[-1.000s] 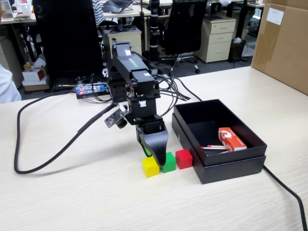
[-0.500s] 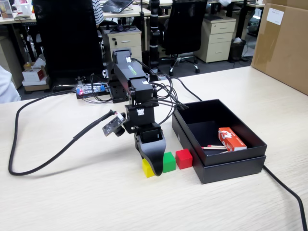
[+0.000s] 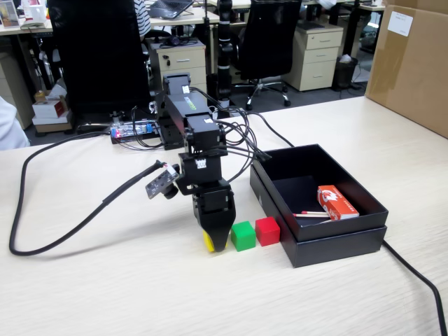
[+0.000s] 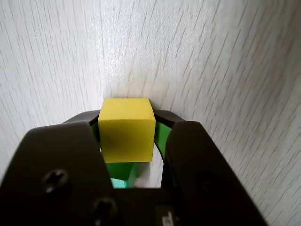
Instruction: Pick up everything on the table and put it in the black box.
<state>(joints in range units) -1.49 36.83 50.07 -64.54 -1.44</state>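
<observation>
So far none of the three cubes looks boxed: in the fixed view, left to right, the yellow cube point(image 3: 208, 241) sits on the table point(image 3: 105, 280) under the gripper point(image 3: 215, 243), whose jaws flank it closely in the wrist view, though a firm clamp I cannot tell; the green cube point(image 3: 243, 235) and red cube point(image 3: 267, 230) wait beside the black box point(image 3: 336, 241), which holds only a matchbox point(image 3: 337, 201) and matchsticks

Matchbox point(image 3: 337, 201): red-orange with white print, lying flat.
Matchsticks point(image 3: 313, 213): thin, just beside the matchbox.
Carton point(image 3: 409, 63): big, brown cardboard, far right.
Cable point(image 3: 63, 203): black, looping leftward.
Office chairs point(image 3: 264, 42): behind.
</observation>
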